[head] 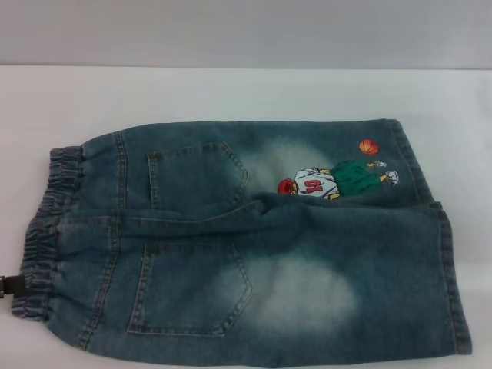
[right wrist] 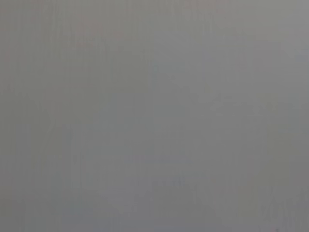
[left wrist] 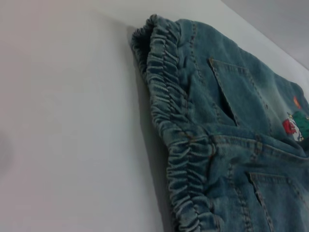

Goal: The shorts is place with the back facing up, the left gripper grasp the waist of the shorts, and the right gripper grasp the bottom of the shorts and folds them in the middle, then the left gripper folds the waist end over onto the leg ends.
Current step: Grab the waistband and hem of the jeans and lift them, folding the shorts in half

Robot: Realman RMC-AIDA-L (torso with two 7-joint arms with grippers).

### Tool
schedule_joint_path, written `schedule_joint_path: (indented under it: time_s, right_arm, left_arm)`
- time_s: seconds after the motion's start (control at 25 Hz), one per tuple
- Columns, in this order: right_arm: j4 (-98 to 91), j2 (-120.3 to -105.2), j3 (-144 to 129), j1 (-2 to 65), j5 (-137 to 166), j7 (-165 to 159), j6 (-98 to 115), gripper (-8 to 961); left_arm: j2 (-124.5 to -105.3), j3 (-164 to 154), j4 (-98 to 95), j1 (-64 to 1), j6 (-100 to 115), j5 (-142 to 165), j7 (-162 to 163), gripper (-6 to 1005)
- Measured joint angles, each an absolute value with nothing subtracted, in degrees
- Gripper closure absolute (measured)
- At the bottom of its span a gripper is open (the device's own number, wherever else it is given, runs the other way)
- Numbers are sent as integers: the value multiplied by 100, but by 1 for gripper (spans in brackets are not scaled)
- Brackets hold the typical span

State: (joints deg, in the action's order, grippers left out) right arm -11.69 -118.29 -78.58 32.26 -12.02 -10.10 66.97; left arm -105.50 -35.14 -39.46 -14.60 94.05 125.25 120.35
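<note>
The shorts [head: 254, 246] lie flat on the white table [head: 231, 88], back side up, with both back pockets showing and the embroidered basketball player [head: 338, 181] on the far leg, next to its orange ball [head: 369, 146]. The garment runs across the robot's front: the waist of the shorts [head: 48, 231], a gathered elastic band, is at the robot's left, and the bottom of the shorts [head: 450, 269], the two straight hems, is at its right. This layout suits the task, since each end sits on the side of the arm meant to grasp it. The cloth is spread open and unfolded, with only a soft ridge along the centre seam between the legs, so the folding is judged not yet begun. The left gripper [head: 11, 286] appears only as a small dark tip at the left edge of the head view, just beside the near end of the waistband; whether it is released or clenched cannot be told. The left wrist view looks along the ruffled band from close by, which fits an approach to the waist. The right gripper is not visible in any view; its wrist view shows only a blank grey surface.
</note>
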Motion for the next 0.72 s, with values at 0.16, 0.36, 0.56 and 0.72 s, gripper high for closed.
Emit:
schedule_joint_path:
  time_s: [0.16, 0.36, 0.56, 0.72]
  right_arm:
    - [-1170, -11828, -7864, 3232, -1198, -1010, 6697, 395]
    - [-1180, -11825, -7874, 3246, -1186, -1010, 6697, 395]
    - [-1183, -11822, -7875, 3261, -1131, -1010, 6696, 395]
    - [-1175, -11809, -7844, 3273, -1127, -1010, 6696, 394]
  left_arm:
    - [-10565, -3522, -3946, -1507, 9374, 12579, 12043, 269]
    - [-10608, -3498, -3946, -1660, 9296, 12933, 12106, 270]
    - [-10637, -3497, -3946, -1746, 9298, 13067, 12128, 271]
    - [-10639, -3486, -3946, -1760, 9316, 13079, 12131, 271]
